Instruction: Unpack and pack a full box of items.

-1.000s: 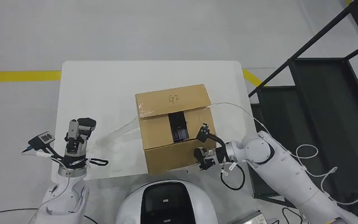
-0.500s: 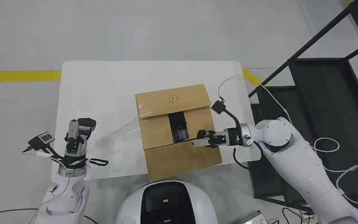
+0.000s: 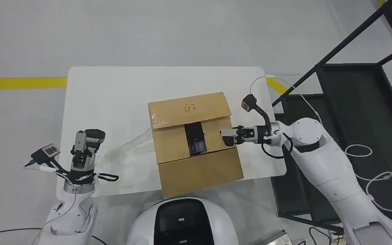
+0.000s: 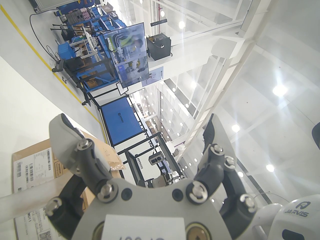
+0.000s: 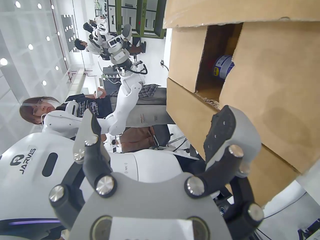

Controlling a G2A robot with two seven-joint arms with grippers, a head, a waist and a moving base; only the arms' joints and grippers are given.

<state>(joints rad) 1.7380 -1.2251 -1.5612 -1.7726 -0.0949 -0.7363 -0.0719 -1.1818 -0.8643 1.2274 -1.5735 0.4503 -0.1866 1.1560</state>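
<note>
A brown cardboard box (image 3: pixel 193 142) stands in the middle of the white table (image 3: pixel 104 98). Its top flaps are partly apart, and a dark item (image 3: pixel 196 139) shows in the gap. In the right wrist view a blue and white round item (image 5: pixel 223 66) lies inside the box (image 5: pixel 275 81). My right gripper (image 3: pixel 228 134) hovers at the box's right edge, open, holding nothing (image 5: pixel 155 128). My left gripper (image 3: pixel 86 142) stands at the table's front left, pointing upward, open and empty (image 4: pixel 137 131), well apart from the box (image 4: pixel 35 161).
A clear plastic strip (image 3: pixel 131 146) lies on the table left of the box. A black metal frame (image 3: pixel 343 92) stands close to the table's right side. A yellow line (image 3: pixel 30 82) runs on the floor at the left.
My right gripper has moved from the box's front right corner up along its right side toward the top opening. The left arm has kept still.
</note>
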